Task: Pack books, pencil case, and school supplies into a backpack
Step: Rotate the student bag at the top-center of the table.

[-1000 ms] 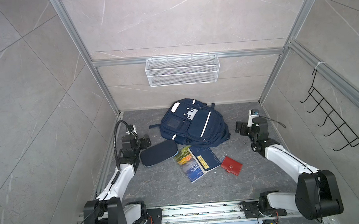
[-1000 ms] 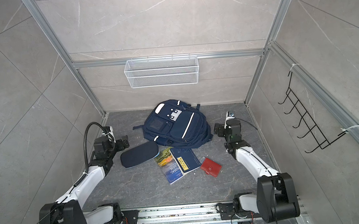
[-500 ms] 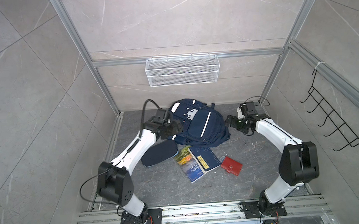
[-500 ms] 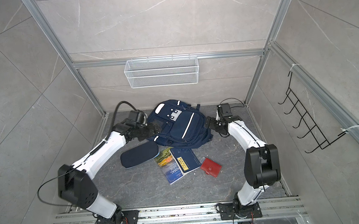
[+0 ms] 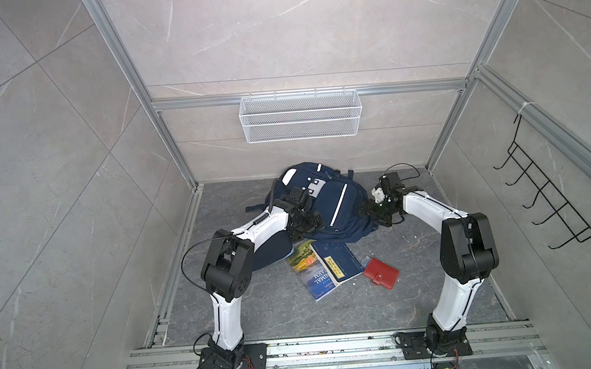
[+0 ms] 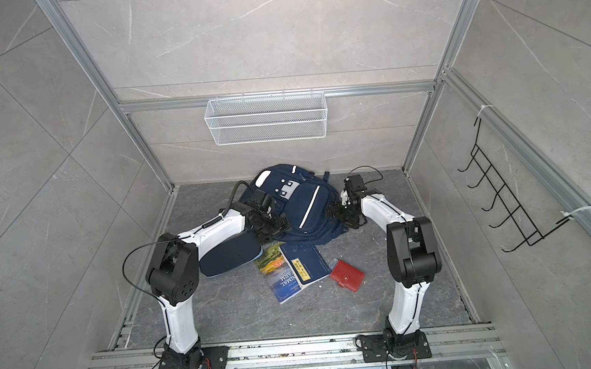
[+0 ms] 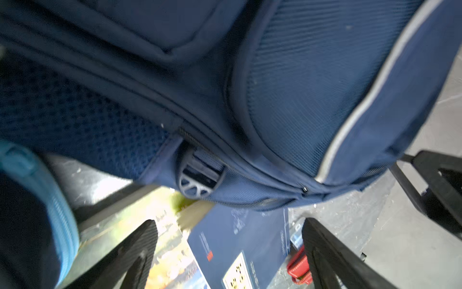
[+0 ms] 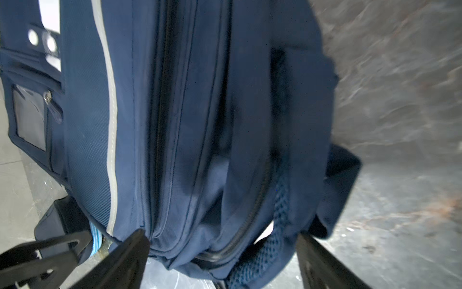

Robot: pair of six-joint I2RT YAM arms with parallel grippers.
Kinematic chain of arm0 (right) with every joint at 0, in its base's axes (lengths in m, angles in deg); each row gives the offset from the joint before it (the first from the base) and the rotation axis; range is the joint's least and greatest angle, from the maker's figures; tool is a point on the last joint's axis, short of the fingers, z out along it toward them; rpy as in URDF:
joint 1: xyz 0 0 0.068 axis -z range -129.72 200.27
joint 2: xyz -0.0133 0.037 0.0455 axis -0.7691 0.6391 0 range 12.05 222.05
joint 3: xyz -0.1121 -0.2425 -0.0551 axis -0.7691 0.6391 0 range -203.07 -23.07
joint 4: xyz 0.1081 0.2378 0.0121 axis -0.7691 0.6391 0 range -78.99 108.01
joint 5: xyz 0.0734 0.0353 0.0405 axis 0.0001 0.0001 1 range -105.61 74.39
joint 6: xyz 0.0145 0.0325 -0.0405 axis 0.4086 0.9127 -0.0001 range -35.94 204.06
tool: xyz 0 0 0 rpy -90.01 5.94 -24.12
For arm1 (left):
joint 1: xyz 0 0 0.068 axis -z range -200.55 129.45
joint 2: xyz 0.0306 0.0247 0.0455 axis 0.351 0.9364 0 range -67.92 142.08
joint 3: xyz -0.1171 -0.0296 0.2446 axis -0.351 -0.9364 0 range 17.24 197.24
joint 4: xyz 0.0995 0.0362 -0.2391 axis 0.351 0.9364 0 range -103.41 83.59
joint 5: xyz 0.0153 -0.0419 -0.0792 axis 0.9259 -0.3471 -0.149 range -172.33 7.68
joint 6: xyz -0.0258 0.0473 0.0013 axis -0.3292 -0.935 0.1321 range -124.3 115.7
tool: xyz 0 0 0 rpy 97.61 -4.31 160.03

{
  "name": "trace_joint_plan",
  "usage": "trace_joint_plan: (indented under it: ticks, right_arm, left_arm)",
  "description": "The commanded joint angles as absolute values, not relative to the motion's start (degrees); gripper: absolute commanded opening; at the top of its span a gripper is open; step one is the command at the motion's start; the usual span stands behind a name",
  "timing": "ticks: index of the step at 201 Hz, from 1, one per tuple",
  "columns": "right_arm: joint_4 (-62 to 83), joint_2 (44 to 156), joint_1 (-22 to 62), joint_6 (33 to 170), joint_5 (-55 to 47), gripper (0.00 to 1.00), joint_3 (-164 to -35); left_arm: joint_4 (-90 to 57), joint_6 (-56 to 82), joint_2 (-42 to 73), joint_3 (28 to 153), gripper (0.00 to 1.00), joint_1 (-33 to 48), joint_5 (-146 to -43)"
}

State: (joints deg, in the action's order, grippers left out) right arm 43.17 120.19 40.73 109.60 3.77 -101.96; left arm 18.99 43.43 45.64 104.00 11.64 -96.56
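Observation:
The navy backpack (image 5: 338, 203) (image 6: 306, 209) lies flat at the back of the floor. My left gripper (image 5: 306, 225) (image 7: 228, 225) hovers open at its near-left corner, above the books; nothing sits between its fingers. My right gripper (image 5: 367, 210) (image 8: 221, 236) is open at the near-right corner, and the backpack's (image 8: 200, 112) end reaches between its wide fingers. The pencil case (image 5: 268, 253) (image 7: 60, 212) lies partly under my left arm. The landscape book (image 5: 306, 264) and navy book (image 5: 338, 260) overlap in front of the backpack. To their right lie the red case (image 5: 381, 270) and a small clear bluish piece (image 5: 366, 260).
A white wire basket (image 5: 300, 115) hangs on the back wall and a black hook rack (image 5: 551, 203) on the right wall. Aluminium posts frame the floor. The arms' base rail (image 5: 316, 347) runs along the front. A black cable (image 5: 199, 249) loops off my left arm.
Both arms swung in from the side walls to the backpack. The left gripper then moved down its left side to the near corner. The right one came to the near-right corner.

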Motion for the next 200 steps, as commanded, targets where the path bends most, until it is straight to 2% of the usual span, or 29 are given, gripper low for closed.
trace_joint_plan:
  ticks: [1,40,88,107,138,172,200]
  right_arm:
    - [44.21,119.72,37.92,108.92,4.53,0.84,-98.68]
    - [43.53,119.65,32.11,109.62,4.32,0.65,-95.93]
    - [44.30,114.49,24.91,106.42,8.13,0.61,-94.55]
    - [47.54,109.60,27.14,106.41,8.69,0.68,-95.09]
    - [52.64,105.27,35.34,107.97,8.58,0.99,-96.16]
    - [53.69,110.02,40.69,109.64,6.14,1.00,-102.29]
    - [49.97,119.17,41.64,111.37,9.14,0.99,-109.90]
  left_arm:
    - [15.50,45.04,45.29,103.77,0.91,10.31,-98.45]
    - [13.45,45.31,44.05,99.93,0.88,7.27,-98.76]
    - [16.34,42.45,40.87,98.25,0.85,3.86,-96.92]
    - [20.32,39.56,38.90,98.85,0.85,3.62,-94.60]
    - [26.67,34.94,35.36,99.15,0.85,3.68,-90.21]
    - [31.55,29.93,30.69,100.35,0.86,6.62,-80.39]
    - [36.54,23.31,35.68,109.41,0.89,11.17,-80.47]
